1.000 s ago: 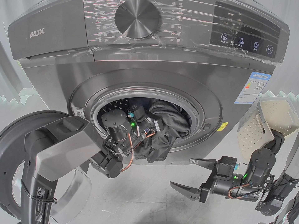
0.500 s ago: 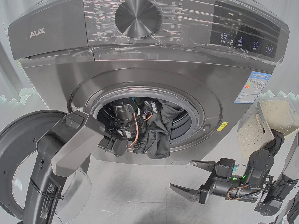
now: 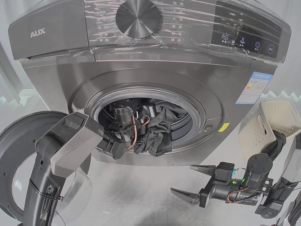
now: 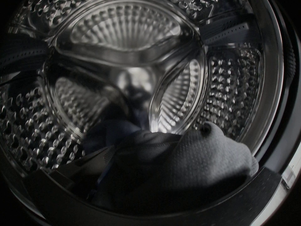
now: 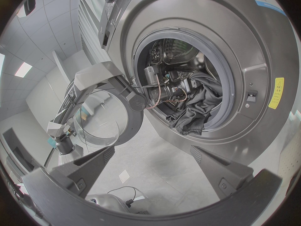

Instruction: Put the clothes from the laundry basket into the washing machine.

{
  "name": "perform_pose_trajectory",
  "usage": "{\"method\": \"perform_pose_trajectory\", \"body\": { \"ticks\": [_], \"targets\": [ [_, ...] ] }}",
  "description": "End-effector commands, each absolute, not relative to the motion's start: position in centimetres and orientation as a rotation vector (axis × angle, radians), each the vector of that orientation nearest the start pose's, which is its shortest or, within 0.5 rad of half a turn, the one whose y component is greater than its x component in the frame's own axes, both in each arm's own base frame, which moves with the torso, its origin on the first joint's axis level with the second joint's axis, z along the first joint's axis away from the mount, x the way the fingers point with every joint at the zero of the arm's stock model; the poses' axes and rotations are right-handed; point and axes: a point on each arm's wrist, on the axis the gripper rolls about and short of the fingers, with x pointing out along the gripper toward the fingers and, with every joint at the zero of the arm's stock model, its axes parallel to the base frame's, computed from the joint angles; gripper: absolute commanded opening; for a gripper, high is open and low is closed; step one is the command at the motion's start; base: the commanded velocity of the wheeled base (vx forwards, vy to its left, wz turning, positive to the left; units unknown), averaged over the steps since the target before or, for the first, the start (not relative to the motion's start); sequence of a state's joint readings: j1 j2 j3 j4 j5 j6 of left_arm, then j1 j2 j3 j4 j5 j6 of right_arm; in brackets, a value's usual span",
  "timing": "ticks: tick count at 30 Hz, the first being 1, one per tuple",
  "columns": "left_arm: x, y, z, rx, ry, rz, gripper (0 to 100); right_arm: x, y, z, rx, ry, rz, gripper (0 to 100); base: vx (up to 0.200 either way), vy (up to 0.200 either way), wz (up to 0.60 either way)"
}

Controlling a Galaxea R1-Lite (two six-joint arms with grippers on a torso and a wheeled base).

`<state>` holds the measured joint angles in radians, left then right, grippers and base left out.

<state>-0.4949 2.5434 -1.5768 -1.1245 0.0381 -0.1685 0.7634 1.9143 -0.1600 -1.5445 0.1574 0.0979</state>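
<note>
Dark garment (image 3: 157, 135) partly hidden inside washing machine (image 3: 188, 76)

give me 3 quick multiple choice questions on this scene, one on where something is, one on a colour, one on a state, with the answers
1. Where is the dark garment?
A) flat on the floor
B) draped over the lower rim of the washing machine opening
C) on top of the machine

2. What colour is the laundry basket?
A) red
B) cream
C) blue

3. How is the right gripper?
A) shut on a sock
B) shut on the door handle
C) open, holding nothing

Answers:
1 B, part of it hangs out over the rim.
2 B, it is pale perforated plastic beside the machine.
3 C, its jaws stand wide apart with nothing between them.
</note>
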Motion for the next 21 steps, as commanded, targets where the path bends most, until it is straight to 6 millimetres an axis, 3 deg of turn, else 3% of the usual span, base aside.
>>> {"method": "perform_pose_trajectory", "body": {
  "ticks": [1,6,10,21],
  "targets": [
    [41.8,-23.6,9.3,-0.175,0.006,-0.502,100,17.4,17.1,7.6,0.025,0.250,0.904,100,0.000,0.000,0.00],
    [39.4,-24.1,8.6,-0.142,0.117,-0.555,100,17.3,17.1,7.5,0.024,0.252,0.909,100,0.000,0.000,0.00],
    [37.7,-24.7,6.7,-0.113,0.215,-0.598,100,17.3,17.1,7.7,0.027,0.244,0.908,100,0.000,0.000,0.00],
    [37.7,-24.5,3.3,-0.040,0.296,-0.589,100,17.3,17.1,7.8,0.028,0.240,0.908,100,0.000,0.000,0.00]
  ]
}}
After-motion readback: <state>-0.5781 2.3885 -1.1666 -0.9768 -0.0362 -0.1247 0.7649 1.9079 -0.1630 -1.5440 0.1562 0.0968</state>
